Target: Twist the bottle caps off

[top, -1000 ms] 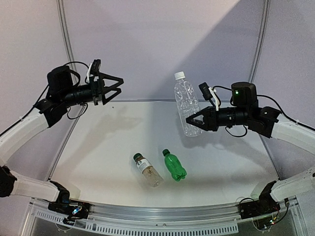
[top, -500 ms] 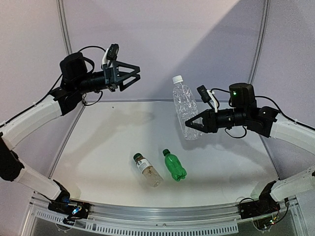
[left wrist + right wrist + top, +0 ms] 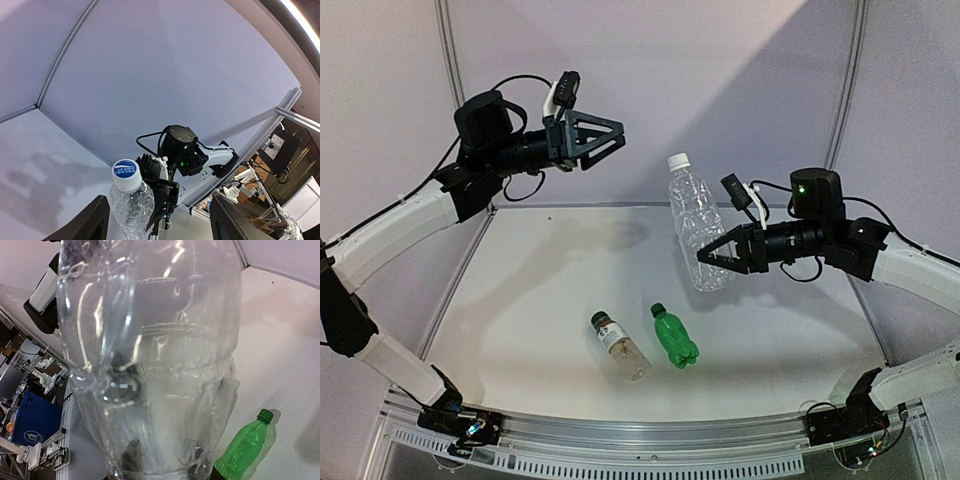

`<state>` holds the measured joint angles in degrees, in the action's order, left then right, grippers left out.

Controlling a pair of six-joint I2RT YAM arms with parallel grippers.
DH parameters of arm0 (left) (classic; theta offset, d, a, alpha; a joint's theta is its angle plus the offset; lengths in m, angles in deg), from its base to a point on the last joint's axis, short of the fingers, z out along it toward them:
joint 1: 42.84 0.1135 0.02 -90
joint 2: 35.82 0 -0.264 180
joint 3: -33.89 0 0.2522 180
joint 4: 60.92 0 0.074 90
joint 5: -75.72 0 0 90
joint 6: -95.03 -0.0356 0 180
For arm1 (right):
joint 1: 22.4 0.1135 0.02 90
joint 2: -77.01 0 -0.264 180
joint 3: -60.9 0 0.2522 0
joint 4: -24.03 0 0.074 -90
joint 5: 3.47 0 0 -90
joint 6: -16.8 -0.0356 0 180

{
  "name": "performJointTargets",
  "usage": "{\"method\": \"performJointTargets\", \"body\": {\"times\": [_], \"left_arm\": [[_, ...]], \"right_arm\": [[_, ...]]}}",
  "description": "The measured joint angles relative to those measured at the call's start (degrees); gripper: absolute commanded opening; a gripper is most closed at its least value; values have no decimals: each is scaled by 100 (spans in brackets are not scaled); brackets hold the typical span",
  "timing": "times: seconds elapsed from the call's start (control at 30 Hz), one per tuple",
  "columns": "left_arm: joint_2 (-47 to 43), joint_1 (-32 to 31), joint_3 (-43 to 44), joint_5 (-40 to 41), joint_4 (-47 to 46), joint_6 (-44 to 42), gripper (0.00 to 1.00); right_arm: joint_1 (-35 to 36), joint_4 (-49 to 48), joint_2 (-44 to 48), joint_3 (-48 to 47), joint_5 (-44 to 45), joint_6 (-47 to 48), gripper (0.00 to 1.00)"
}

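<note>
Quick update from my end of the remote session. The left gripper [image 3: 618,137] sits in the upper left of the top view with its jaws apart and nothing between them. It points to the right, toward the white cap [image 3: 678,160], but it isn't touching it; there's a clear gap between the fingertips and the cap. On the left wrist cam the cap shows up in the lower middle of the frame with a blue round print on top, sitting between the two dark fingers [image 3: 85,222] at the bottom edge.

The right gripper [image 3: 710,257] is right of centre in the top view and clamped on the lower part of the clear ribbed bottle [image 3: 695,225]. The bottle stands nearly upright, leaning a bit so the cap tips toward the upper left, and the cap is still on. The right wrist cam is basically all bottle: ribbed clear plastic fills most of the frame, so I can't really make out the fingertips there.

Below that, in the lower middle of the top view, the other two lie on the white table [image 3: 540,300]. The green bottle [image 3: 674,340] lies on its side with its dark green cap [image 3: 657,310] pointing toward the top of the frame. Just to its left is the labelled bottle [image 3: 621,350], also on its side, with its dark cap [image 3: 598,320] pointing to the upper left. They're near each other but not touching, and both are well apart from the grippers.
</note>
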<state>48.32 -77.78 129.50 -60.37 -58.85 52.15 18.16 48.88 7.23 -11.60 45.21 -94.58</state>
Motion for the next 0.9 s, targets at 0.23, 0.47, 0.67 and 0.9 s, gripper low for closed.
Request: {"method": "performJointTargets", "body": {"times": [0.23,0.47,0.67,0.9], "left_arm": [[181,-378,186,83,149,-229,72],[588,-758,494,313,275,-310,71],[979,-896,892,409,398,-358,63],[1185,-922,1132,431,518,-391,51]], "right_arm": [[0,-46,20,0,-107,-129,10],[57,-63,181,0,-98,-177,10],[149,-101,219,0,-76,-181,10],[151,-98,223,0,-52,-168,9]]}}
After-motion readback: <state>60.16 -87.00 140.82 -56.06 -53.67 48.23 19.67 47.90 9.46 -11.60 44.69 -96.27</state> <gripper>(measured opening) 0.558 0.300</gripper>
